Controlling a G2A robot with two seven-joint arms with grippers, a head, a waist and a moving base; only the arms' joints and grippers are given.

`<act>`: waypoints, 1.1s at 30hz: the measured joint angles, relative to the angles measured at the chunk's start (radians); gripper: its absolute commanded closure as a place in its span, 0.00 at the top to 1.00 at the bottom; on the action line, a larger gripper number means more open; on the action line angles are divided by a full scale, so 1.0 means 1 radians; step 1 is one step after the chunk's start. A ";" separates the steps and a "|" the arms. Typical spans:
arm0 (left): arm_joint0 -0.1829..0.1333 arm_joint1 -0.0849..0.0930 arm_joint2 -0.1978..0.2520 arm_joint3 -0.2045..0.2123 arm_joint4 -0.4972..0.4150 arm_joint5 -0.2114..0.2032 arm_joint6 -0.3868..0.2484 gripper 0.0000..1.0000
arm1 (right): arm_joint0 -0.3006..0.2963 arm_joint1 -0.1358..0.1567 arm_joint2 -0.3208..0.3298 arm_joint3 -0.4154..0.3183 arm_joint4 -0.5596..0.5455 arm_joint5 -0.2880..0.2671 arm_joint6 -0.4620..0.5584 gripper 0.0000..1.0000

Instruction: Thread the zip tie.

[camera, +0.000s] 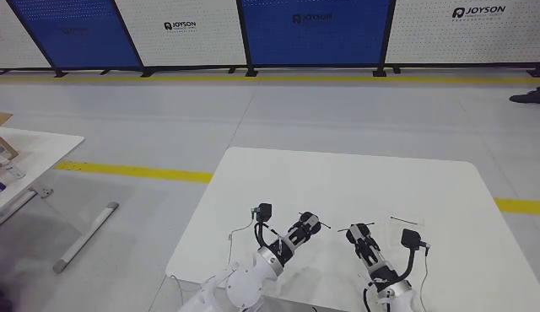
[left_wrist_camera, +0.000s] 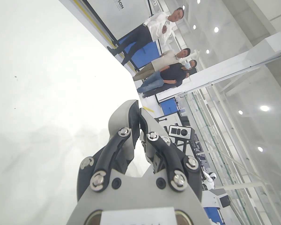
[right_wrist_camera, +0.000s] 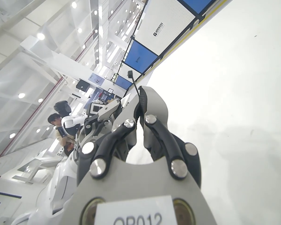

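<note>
the right gripper (right_wrist_camera: pixel 140 98) is closed tight on the zip tie (right_wrist_camera: pixel 134 83), a thin black strip pinched between its ribbed pads. the strip's small square head sticks out a short way past the fingertips and is free in the air. from above, this gripper sits over the near part of the white table (camera: pixel 337 177), a little right of the middle, with the tie showing as a fine dark line across it.

the left gripper (left_wrist_camera: pixel 138 110) is also closed, its pads pressed together. nothing can be seen between them in its own wrist view, but from above i can see that it holds a thin dark zip tie too. it is just left of the right gripper, near it but not touching, and both are at about the same depth on the table.

a third thin dark strip (camera: pixel 403 220) lies flat on the tabletop, just right of the right gripper and apart from it.

beyond the table is a grey floor with a yellow line (camera: pixel 126 171). blue and white panels (camera: pixel 312 17) stand along the far side.
</note>
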State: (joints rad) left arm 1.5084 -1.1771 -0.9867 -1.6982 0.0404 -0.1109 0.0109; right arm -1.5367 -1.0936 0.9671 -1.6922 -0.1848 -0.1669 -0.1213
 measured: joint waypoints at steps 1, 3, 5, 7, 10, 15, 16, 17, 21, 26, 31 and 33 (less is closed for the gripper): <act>0.000 0.000 0.000 0.000 0.000 0.000 0.000 0.00 | 0.000 0.000 0.000 0.000 0.000 0.000 0.000 0.00; 0.001 -0.001 0.004 -0.002 0.003 0.000 0.001 0.00 | -0.001 -0.002 0.003 -0.002 0.006 -0.005 -0.005 0.00; 0.004 -0.002 0.010 -0.003 0.009 0.001 0.005 0.00 | -0.005 -0.004 0.008 -0.002 0.016 -0.020 -0.015 0.00; 0.004 -0.004 0.015 -0.002 0.018 0.000 0.010 0.00 | -0.008 -0.008 0.012 0.001 0.021 -0.038 -0.025 0.00; -0.002 -0.008 0.023 0.000 0.022 0.000 0.018 0.00 | -0.003 -0.014 0.008 0.009 0.020 -0.035 -0.020 0.00; -0.006 -0.010 0.025 0.001 0.017 -0.001 0.025 0.00 | 0.000 -0.017 0.005 0.012 0.026 -0.023 -0.014 0.00; -0.006 -0.010 0.025 0.001 0.017 -0.001 0.024 0.00 | 0.000 -0.017 0.005 0.011 0.026 -0.023 -0.014 0.00; -0.006 -0.010 0.025 0.001 0.017 -0.001 0.024 0.00 | 0.000 -0.017 0.005 0.011 0.025 -0.023 -0.014 0.00; -0.006 -0.010 0.025 0.001 0.018 -0.001 0.024 0.00 | 0.000 -0.017 0.005 0.011 0.025 -0.023 -0.014 0.00; -0.006 -0.010 0.025 0.001 0.018 -0.001 0.024 0.00 | -0.002 -0.020 0.009 0.008 0.029 -0.023 -0.004 0.00; -0.006 -0.010 0.025 0.001 0.018 0.000 0.024 0.00 | -0.002 -0.027 0.012 0.006 0.030 -0.015 0.010 0.00; -0.006 -0.010 0.025 0.001 0.018 0.000 0.024 0.00 | 0.002 -0.031 0.012 0.007 0.027 -0.005 0.013 0.00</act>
State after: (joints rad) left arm 1.5025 -1.1871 -0.9617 -1.6973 0.0581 -0.1114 0.0351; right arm -1.5346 -1.1243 0.9792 -1.6855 -0.1575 -0.1720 -0.1084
